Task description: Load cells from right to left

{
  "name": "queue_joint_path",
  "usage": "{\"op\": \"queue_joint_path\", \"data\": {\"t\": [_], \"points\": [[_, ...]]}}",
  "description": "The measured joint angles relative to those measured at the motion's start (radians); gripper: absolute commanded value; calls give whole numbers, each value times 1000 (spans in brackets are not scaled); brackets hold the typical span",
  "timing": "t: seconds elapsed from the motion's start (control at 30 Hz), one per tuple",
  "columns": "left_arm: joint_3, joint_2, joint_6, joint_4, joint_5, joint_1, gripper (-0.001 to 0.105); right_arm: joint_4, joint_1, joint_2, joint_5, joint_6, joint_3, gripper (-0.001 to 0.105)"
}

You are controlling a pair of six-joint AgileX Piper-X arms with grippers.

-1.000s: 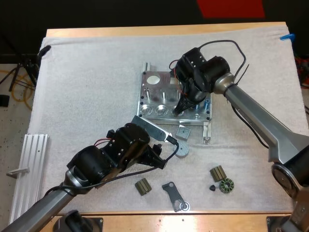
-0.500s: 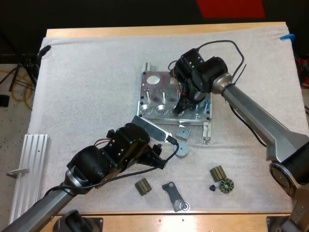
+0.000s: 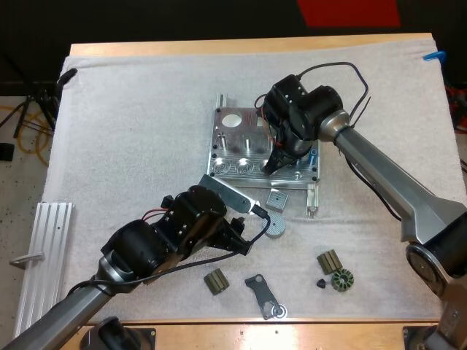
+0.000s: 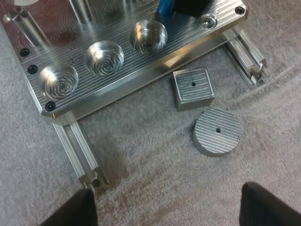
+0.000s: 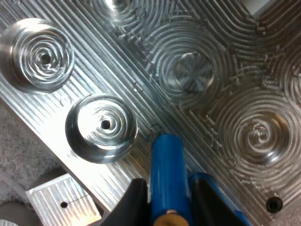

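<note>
Keeps nothing in left claw [image 4: 167, 197]: spread, short of fixture [image 4: 188, 40]. Pinches blue cell [image 5: 167, 165] in right claw [image 5: 167, 194], long axis aimed down at plate, tip just beside empty pocket [image 5: 101, 127], away from loaded cell [image 5: 214, 188]. Nearer fixture: right arm.

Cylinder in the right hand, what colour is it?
The cylinder is bright blue, clearest in right wrist view.

The fixture [image 3: 235, 149] is bright silver, milled with parallel grooves and with concentric rings in its round pockets. The cylinder [image 5: 167, 169] is glossy bright blue with a brass-coloured end. The square block [image 4: 193, 88] and round disc [image 4: 217, 132] are silver and finely ribbed. The mat [image 3: 131, 131] is white.
</note>
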Motion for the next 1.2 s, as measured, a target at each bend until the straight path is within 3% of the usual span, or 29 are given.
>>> {"op": "queue_joint_path", "data": {"t": [1.2], "points": [[0,0,0,0,0,0,63,-23,0,4,-36,14,-1,8]]}}
